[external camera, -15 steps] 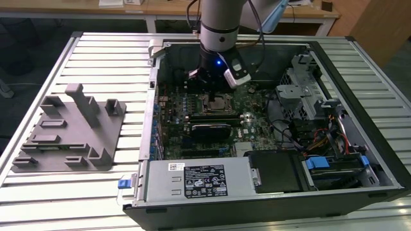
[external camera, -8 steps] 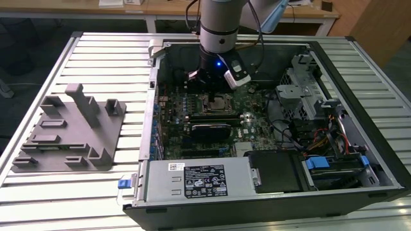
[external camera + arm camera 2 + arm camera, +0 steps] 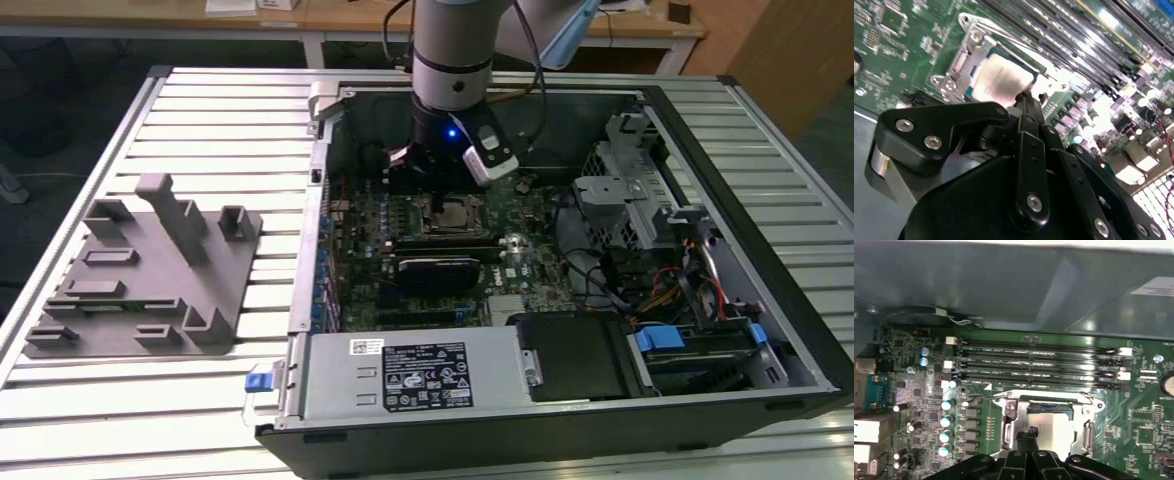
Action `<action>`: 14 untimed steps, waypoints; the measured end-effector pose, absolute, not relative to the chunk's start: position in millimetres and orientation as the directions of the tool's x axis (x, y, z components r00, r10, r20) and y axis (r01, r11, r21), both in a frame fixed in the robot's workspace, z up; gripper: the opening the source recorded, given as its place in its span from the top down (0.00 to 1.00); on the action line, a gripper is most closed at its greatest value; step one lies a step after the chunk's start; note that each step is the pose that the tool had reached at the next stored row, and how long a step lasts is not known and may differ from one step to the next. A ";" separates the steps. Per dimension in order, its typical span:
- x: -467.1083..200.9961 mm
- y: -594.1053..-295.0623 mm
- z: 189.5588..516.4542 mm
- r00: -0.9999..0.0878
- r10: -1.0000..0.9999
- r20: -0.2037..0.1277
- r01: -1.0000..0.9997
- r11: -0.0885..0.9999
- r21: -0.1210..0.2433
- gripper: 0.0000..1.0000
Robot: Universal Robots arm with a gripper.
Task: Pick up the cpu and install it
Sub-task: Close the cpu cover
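Cpu (image 3: 1001, 75) seated in socket (image 3: 961, 65); arm (image 3: 451, 50) vertical above, end effector (image 3: 1025, 99) pressed together at cpu edge.

In the second wrist view 1 corner of the cpu (image 3: 1001, 80) is covered by the gripper (image 3: 1025, 102) (whose black body is cut off by the picture's edge). In the first wrist view part of the cpu (image 3: 1054, 432) and of the socket frame (image 3: 1010, 415) is hidden behind the gripper (image 3: 1026, 437). In the exterior view the arm (image 3: 451, 50) is cut off at the upper edge.
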State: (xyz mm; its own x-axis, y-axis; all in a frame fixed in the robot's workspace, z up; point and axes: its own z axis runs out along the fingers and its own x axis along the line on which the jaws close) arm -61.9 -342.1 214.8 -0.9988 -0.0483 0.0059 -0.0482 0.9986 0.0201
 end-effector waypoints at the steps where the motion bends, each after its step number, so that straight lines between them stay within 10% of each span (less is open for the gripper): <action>1: -63.8 -342.0 214.6 -0.999 -0.048 0.005 -0.048 0.999 0.020 0.89; 14: -66.6 -342.1 204.8 -0.999 -0.049 0.005 -0.049 0.999 0.020 0.89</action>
